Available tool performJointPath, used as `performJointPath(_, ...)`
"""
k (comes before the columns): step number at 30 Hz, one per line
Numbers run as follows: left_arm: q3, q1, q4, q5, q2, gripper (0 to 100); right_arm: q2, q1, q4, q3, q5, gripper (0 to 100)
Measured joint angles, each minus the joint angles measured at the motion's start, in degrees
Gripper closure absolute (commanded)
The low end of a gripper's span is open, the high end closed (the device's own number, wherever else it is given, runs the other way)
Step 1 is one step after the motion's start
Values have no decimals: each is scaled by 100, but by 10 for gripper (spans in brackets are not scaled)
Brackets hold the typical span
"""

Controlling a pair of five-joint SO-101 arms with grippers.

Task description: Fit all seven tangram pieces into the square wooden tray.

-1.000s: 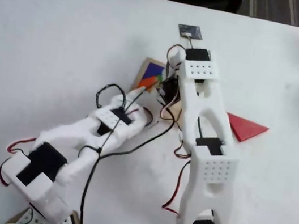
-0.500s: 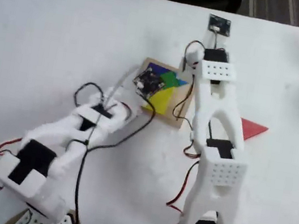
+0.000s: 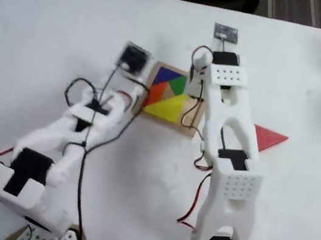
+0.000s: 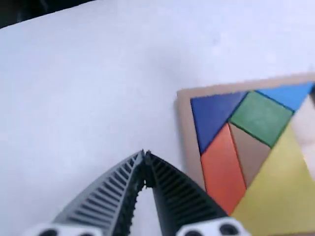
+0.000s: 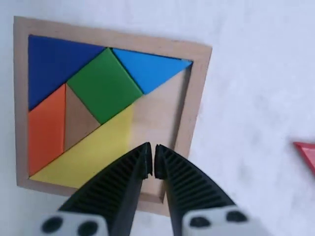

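My left hand (image 4: pixel 145 155) has pulled back off the wooden tray (image 3: pixel 169 124) toward the counter's (image 3: pixel 53 22) left edge. It is pinched shut and holds nothing. My right hand (image 5: pixel 151 147), also closed and empty, hangs above the tray by its one bare slot (image 5: pixel 160 110) — the rest is filled. The red triangle (image 3: pixel 270 138) lies out on the counter, on the tray's right-edge side — only that piece is left to place, I judge.

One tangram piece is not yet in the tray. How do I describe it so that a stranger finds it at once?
On the white table, find the square wooden tray, then the right arm at its edge. On the arm's other side, a red triangle lies on the table. It is the only red piece, and the only one outside the tray.
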Motion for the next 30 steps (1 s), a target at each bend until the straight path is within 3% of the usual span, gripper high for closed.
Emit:
performJointPath(7, -273, -387, 0, 712, 18, 978, -202, -220, -79, 905, -114, 980)
performJointPath(18, -1521, -967, 0, 1099, 1196, 978, -1802, -396, -2101, 3886, 176, 980)
performJointPath(30, -1574, -967, 281, 1116, 1196, 978, -2084, -484, -1855, 4659, 1284, 980)
